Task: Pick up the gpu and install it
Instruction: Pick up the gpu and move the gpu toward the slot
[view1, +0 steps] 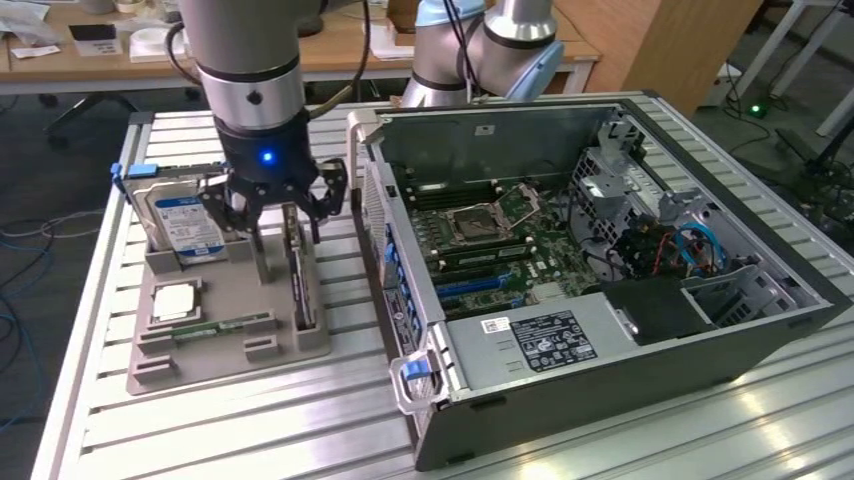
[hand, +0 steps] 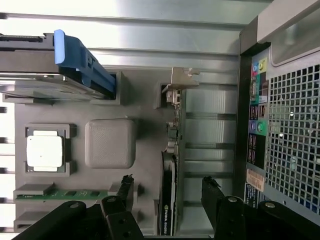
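Remote desk, my view: the gripper (view1: 283, 232) hangs with its jaws spread wide and empty at the gpu (view1: 303, 290). The card stands on its long edge in a slot of the grey tray (view1: 240, 275). In the wrist view the fingers (hand: 125, 192) flank the card's top edge with open room on both sides. Its silver bracket (hand: 184, 77) sits at the far end. The hard drive (view1: 187, 225) stands near on the exterior view's left, and the open computer case (view1: 601, 330) lies just beside the tray's edge on that view's right.
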